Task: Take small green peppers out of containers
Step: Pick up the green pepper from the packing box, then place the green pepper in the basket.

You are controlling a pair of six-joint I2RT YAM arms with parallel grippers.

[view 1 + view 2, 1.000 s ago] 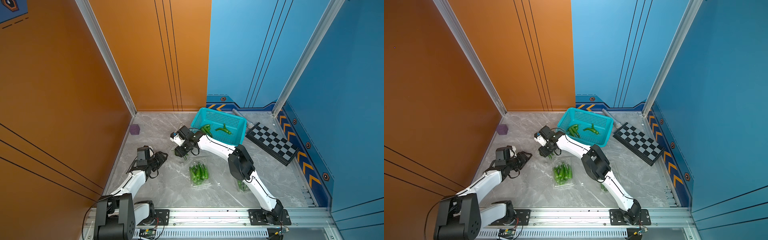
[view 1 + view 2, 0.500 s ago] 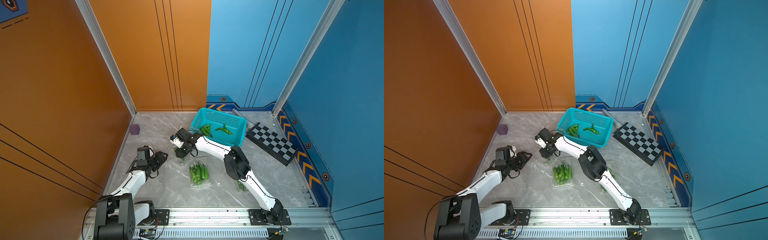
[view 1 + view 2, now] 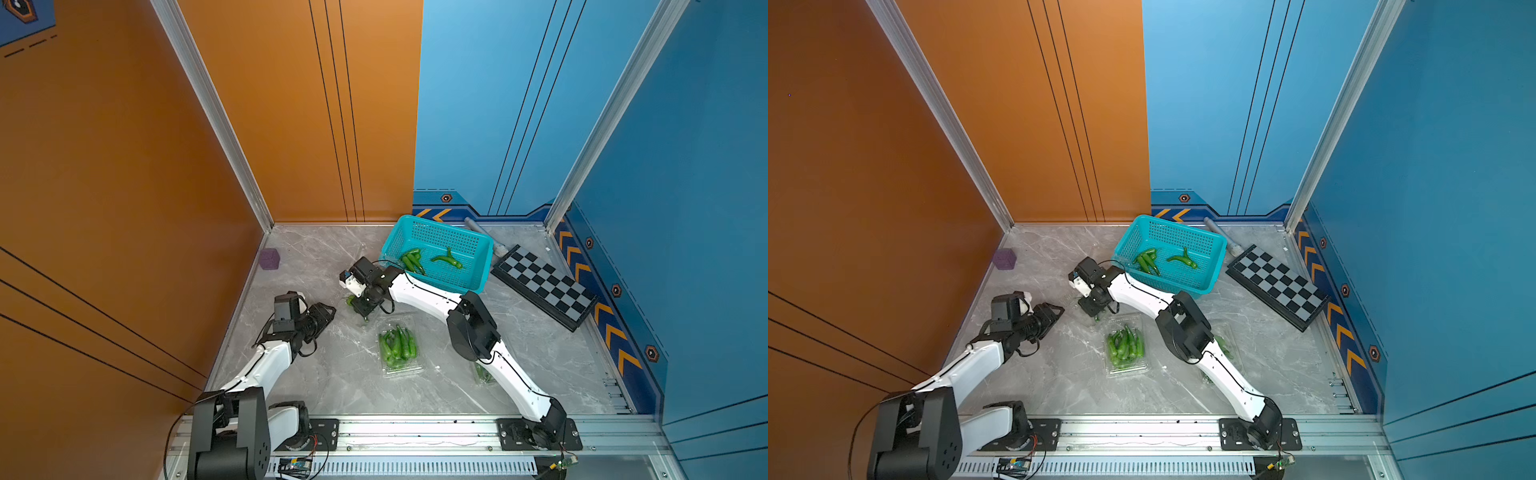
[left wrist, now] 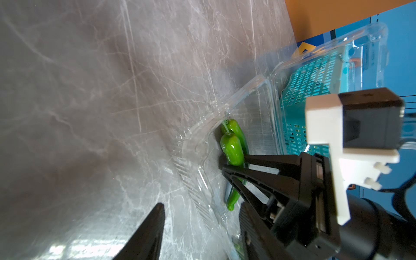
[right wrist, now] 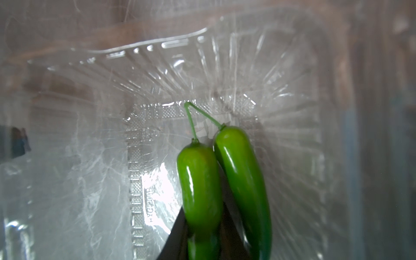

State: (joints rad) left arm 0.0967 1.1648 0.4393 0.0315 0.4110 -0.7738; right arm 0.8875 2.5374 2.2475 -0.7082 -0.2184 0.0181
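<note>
Right gripper (image 4: 234,163) pinches one small green pepper (image 5: 200,180)
Its jaws have just narrowed inside the container (image 4: 202,121), so a lift-out looks next; left gripper (image 3: 328,312) open, empty

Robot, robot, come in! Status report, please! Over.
Left tool open, empty. Right tool round one pepper in clear container, grip unsure. Lid up, nothing blocking.
</note>
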